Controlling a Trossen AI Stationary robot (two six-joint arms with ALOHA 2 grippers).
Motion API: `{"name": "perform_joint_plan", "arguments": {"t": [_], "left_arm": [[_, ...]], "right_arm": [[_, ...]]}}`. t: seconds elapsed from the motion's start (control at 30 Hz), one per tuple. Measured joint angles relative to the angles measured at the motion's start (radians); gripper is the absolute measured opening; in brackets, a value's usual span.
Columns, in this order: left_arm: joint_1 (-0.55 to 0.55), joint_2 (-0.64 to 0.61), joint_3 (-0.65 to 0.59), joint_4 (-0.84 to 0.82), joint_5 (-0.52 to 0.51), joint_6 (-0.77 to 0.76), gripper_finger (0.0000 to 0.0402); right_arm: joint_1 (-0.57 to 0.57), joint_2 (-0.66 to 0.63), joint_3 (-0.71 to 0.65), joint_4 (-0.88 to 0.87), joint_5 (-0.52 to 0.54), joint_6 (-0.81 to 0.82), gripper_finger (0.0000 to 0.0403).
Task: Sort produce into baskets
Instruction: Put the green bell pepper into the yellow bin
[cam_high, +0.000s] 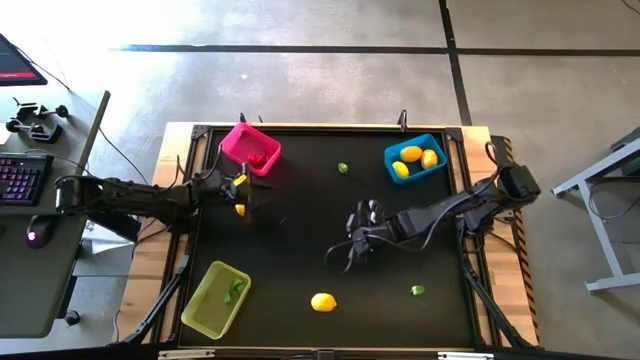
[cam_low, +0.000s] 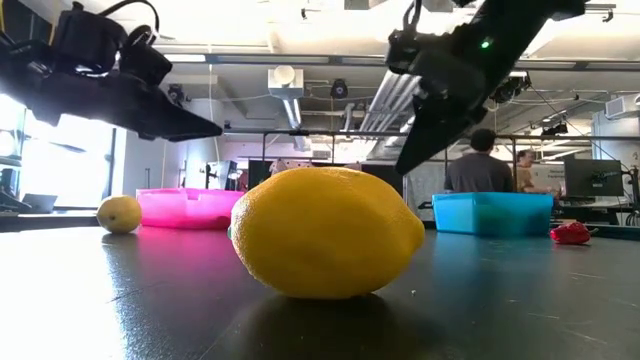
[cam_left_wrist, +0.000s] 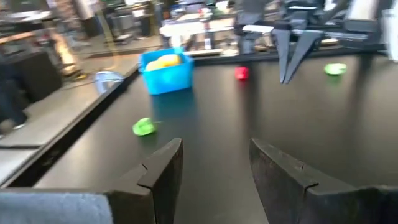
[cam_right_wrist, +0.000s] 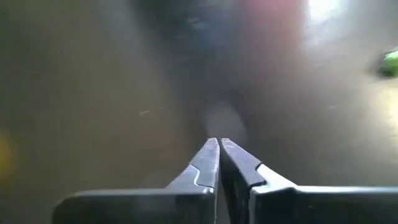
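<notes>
Table top (cam_high: 300, 230): black, smooth, slight sheen; it mirrors the lemon (cam_low: 327, 232) and the bins in the low view. Table frame (cam_high: 170, 250) pale bare wood, matt. Lemon skin yellow, finely pitted, dull gloss. Pink basket (cam_high: 250, 147): opaque plastic, glossy. Blue basket (cam_high: 415, 160): opaque plastic, smooth walls. Yellow-green basket (cam_high: 215, 298): translucent plastic. Left gripper (cam_left_wrist: 214, 165) fingers (cam_left_wrist: 163, 171): dark, matt, hard-looking, sharp moulded edges. Right gripper (cam_right_wrist: 218, 149) fingers (cam_right_wrist: 202, 165): same dark matt finish. Floor (cam_high: 300, 80): grey concrete, mottled, rough-looking.
</notes>
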Motion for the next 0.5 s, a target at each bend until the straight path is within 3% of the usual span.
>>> {"name": "perform_joint_plan", "arguments": {"t": [0.2,0.5], "left_arm": [[-0.019,0.003,0.000,0.007,0.072,0.054,0.0170],[-0.019,0.016,0.000,0.015,0.082,0.161,0.0170]], "right_arm": [[0.089,0.004,0.000,0.064,-0.096,0.101,0.0015],[0.237,0.004,0.000,0.145,-0.053,0.360,0.0016]]}}
